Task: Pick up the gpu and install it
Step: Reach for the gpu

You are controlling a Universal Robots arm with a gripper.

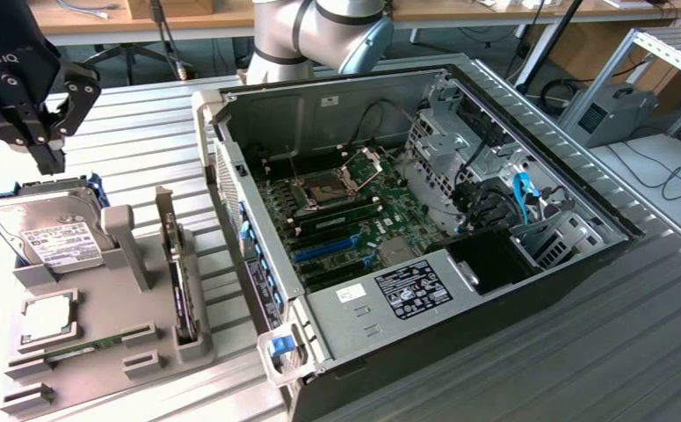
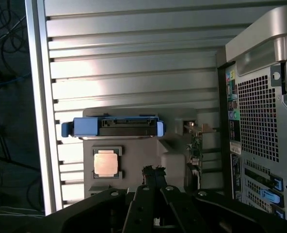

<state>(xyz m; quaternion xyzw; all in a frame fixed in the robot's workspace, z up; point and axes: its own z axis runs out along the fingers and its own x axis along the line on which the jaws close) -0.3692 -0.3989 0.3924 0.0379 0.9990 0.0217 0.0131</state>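
Observation:
The gpu (image 1: 177, 274) is a thin black card standing on edge in a slot of the grey holder (image 1: 129, 352), its silver bracket at the far end. In the wrist view the gpu (image 2: 196, 151) shows edge-on beside the holder (image 2: 175, 145). My black gripper (image 1: 52, 161) hangs above the far end of the holder, over the hard drive and toward the exterior view's left of the gpu, apart from it. Its fingers (image 2: 149, 175) are pressed together in a shut gripper (image 2: 153, 174) with nothing between them.
The holder also carries a silver hard drive (image 1: 53, 233) in a blue caddy, a CPU (image 1: 47, 316) and a green memory stick (image 1: 83, 345). The open computer case (image 1: 434, 220) lies to the exterior view's right, motherboard with blue slots (image 1: 322, 249) exposed. The slatted metal table (image 1: 575, 352) bears it all.

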